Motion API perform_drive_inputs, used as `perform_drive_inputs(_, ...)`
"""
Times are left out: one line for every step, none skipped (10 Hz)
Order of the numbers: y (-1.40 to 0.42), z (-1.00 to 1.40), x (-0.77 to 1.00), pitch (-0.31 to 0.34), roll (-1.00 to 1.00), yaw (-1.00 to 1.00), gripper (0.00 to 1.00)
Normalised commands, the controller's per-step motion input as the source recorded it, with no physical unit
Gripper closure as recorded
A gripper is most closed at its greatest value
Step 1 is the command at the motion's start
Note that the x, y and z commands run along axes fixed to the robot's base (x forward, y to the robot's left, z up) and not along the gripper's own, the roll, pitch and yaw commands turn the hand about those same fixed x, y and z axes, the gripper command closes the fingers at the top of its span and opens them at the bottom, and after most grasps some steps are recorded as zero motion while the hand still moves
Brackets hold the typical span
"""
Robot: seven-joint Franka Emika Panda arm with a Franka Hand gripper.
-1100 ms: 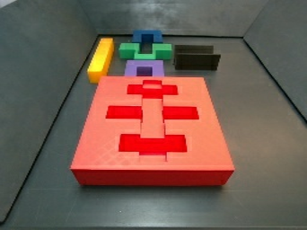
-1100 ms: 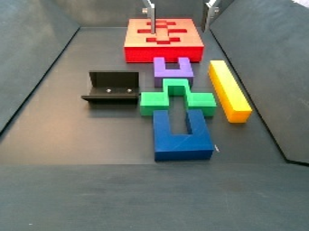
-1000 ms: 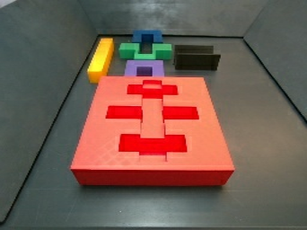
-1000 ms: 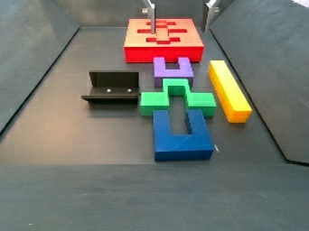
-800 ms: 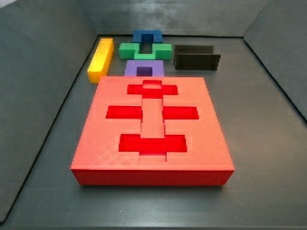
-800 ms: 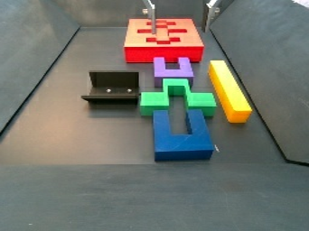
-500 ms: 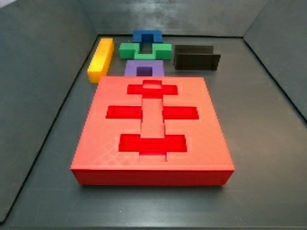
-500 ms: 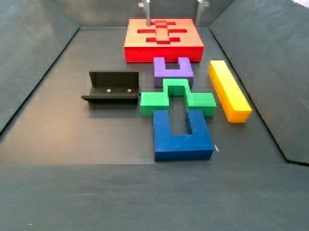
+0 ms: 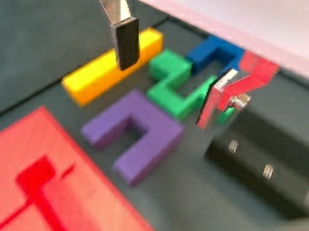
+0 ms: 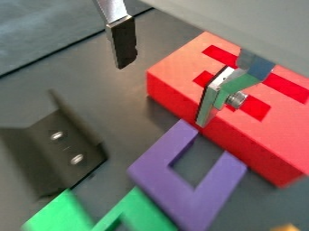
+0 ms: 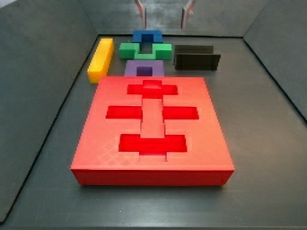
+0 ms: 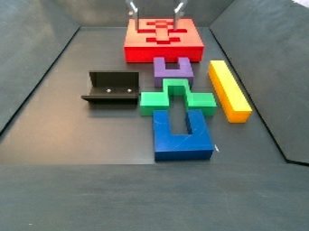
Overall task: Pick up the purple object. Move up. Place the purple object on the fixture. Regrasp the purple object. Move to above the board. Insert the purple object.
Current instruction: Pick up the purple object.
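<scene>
Overhead, the hand (image 12: 156, 9) hangs open above the dark floor (image 12: 85, 135).

My gripper (image 12: 156, 11) hangs high above the floor, roughly over the purple object; in a wrist view my fingers (image 9: 125, 41) stand apart with nothing between them. The purple object (image 12: 174, 69) lies on the floor just beside the board, touching or nearly so; I can't tell which. The cross-shaped block (image 12: 179, 113) lies just beyond it, away from the board. The bar (image 12: 229, 89) lies alongside both on one flank, the fixture (image 12: 112, 88) on the opposite flank.
</scene>
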Motion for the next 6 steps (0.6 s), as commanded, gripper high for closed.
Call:
perform_drive_inputs(-0.70,-0.55,0.73,0.007,0.00,0.00,0.00)
perform_drive_inputs(-0.42,-0.45,0.65,0.000,0.00,-0.01,0.00)
perform_drive_inputs(-0.25,-0.25,0.37,0.050,0.20,0.00,0.00)
perform_drive_inputs(-0.24,-0.15,0.16,0.027,0.35,0.07,0.00)
perform_drive_inputs(-0.20,-0.08,0.10,0.050,0.29,0.00,0.00)
perform_drive_inputs(-0.18,-0.11,0.09,0.053,0.29,0.00,0.00)
